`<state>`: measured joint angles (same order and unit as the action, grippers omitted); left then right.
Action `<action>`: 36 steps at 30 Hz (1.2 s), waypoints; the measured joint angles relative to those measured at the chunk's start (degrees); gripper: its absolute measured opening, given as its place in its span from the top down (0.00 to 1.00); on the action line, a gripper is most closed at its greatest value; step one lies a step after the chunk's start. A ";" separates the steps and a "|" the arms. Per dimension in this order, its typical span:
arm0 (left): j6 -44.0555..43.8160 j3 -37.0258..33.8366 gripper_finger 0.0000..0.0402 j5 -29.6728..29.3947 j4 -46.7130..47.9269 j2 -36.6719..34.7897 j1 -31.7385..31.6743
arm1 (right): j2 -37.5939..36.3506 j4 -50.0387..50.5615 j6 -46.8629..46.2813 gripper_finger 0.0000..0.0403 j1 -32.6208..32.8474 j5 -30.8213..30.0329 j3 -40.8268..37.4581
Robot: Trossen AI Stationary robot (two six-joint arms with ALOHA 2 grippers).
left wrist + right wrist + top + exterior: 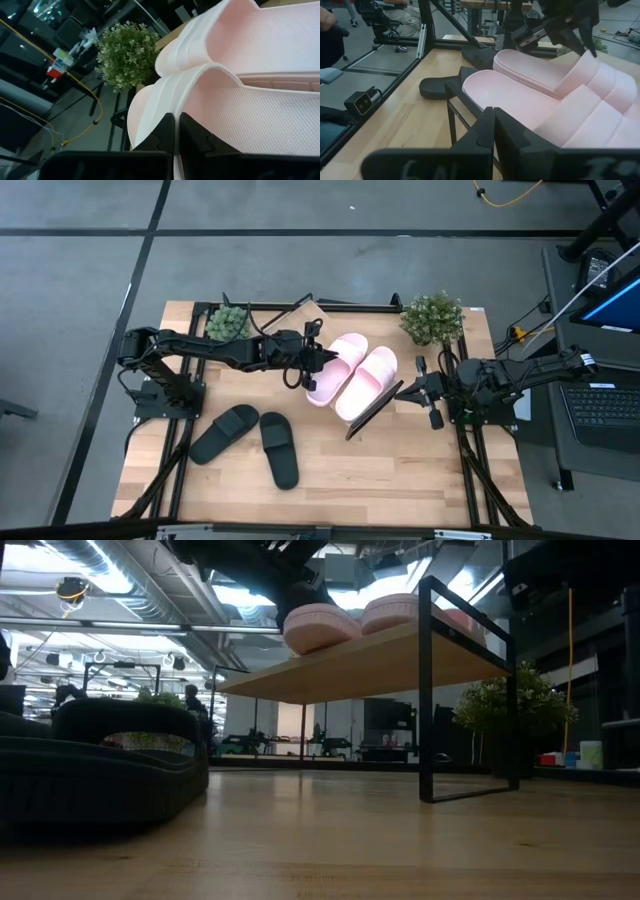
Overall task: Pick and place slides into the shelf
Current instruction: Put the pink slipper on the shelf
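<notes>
Two pale pink slides (335,370) (367,378) lie side by side, soles down, on the shelf (380,660), which stands on its black frame (375,412). Two black slides (225,433) (281,448) lie on the tabletop nearer the left. My left gripper (318,363) is shut at the left pink slide's strap side (165,95). My right gripper (408,390) is shut just off the shelf's right end, its fingers (485,132) in front of the frame corner (451,95). My left gripper's shut fingertips (167,132) lie against the outer rim of the left pink slide's strap (150,107), coming about level from the table's left. The fingers themselves hide the exact spot. The slide rests flat on the shelf board. Whether my right gripper touches the shelf, I cannot tell.
One potted plant (228,323) stands at the far left corner and another (432,317) at the far right corner. A laptop (605,405) sits off the table's right side. People sit in the room beyond (395,15).
</notes>
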<state>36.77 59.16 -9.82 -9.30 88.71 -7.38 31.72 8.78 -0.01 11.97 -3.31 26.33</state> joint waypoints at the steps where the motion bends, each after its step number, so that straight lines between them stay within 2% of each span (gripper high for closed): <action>1: 0.01 0.00 0.99 -0.03 -0.13 0.00 0.00 | 0.17 0.03 0.01 0.97 0.02 0.01 0.00; 14: -0.01 0.00 0.99 0.56 -0.18 0.00 0.00 | 2.74 -0.52 0.02 0.97 0.00 0.00 0.02; 18: -0.03 0.00 0.99 3.90 0.04 0.65 0.00 | 2.67 -0.93 0.04 0.97 0.02 0.02 0.02; 25: -0.06 0.00 0.98 4.39 -0.34 0.68 -0.11 | 2.67 -1.45 0.04 0.97 0.01 1.40 0.02; 36: -0.17 0.00 0.86 4.50 -0.60 0.68 -0.11 | 2.67 -1.36 0.22 0.97 0.02 1.66 0.02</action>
<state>36.60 59.16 -5.32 -9.90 89.38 -7.49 34.39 7.42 0.21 11.99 -1.65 26.35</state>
